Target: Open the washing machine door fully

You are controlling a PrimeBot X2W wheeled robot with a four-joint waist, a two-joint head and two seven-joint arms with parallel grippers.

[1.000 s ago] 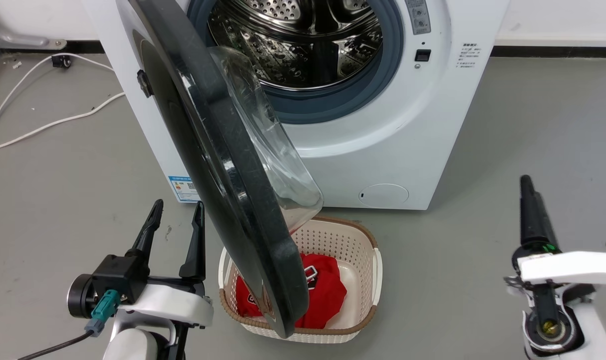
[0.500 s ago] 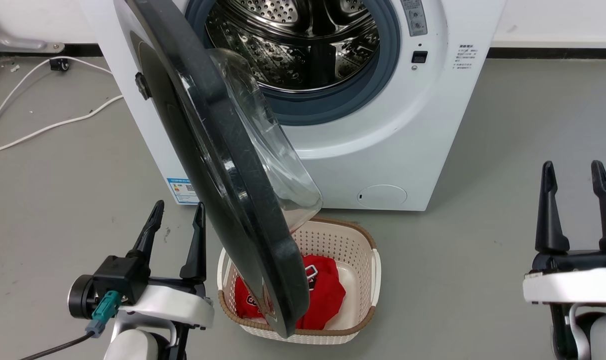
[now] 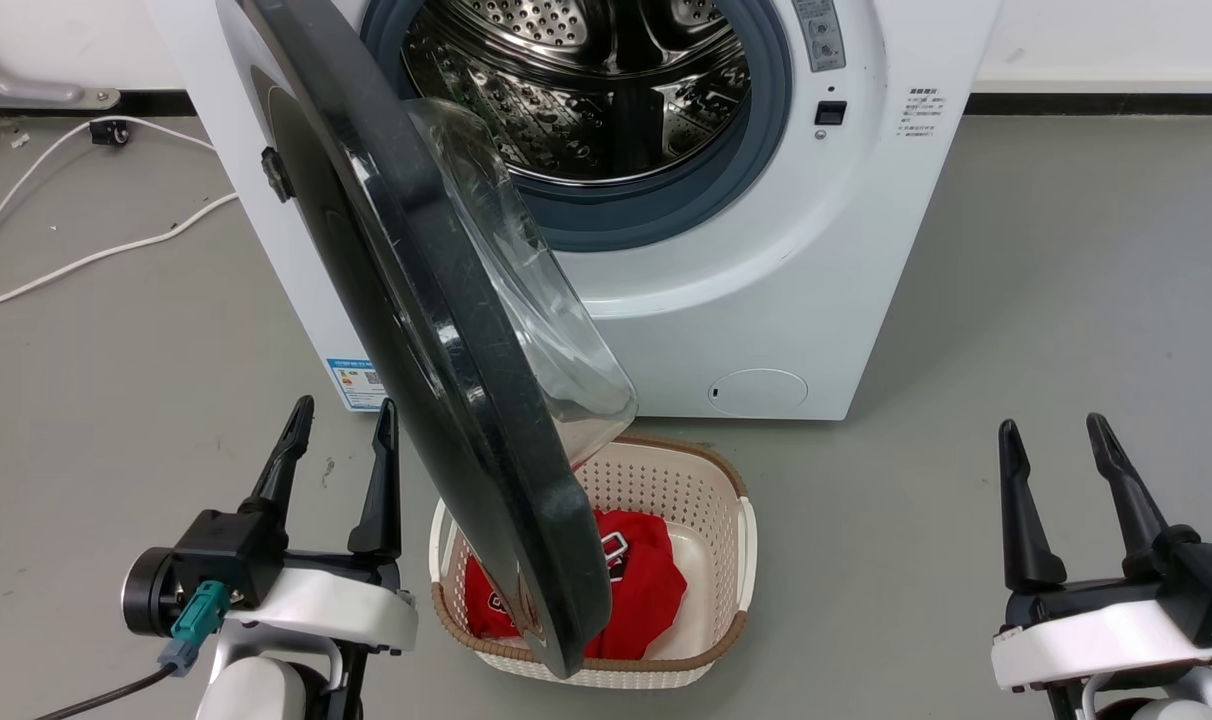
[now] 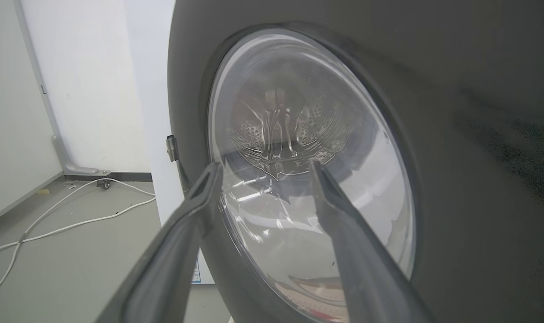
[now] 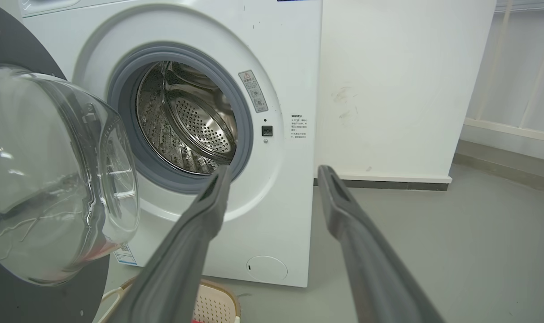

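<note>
The washing machine door (image 3: 436,330) stands swung out on its left hinge, roughly edge-on to the head view, its glass bowl (image 3: 526,290) bulging to the right. The steel drum (image 3: 586,90) lies exposed behind it. My left gripper (image 3: 341,415) is open at the lower left, just left of the door's outer face and apart from it. In the left wrist view the door's dark face (image 4: 478,157) looms close past the left gripper (image 4: 265,168). My right gripper (image 3: 1056,430) is open at the lower right over bare floor; in the right wrist view it (image 5: 274,172) faces the machine (image 5: 294,67), with the door's bowl (image 5: 52,175) at left.
A cream basket (image 3: 736,560) holding a red garment (image 3: 636,580) sits on the floor under the door's lower edge. White cables (image 3: 86,255) trail across the floor at the left. A small round white flap (image 3: 761,392) marks the machine's lower front.
My right gripper has turned from edge-on to showing both fingers spread, and moved a little. The camera shifted slightly. The door and left gripper keep their places.
</note>
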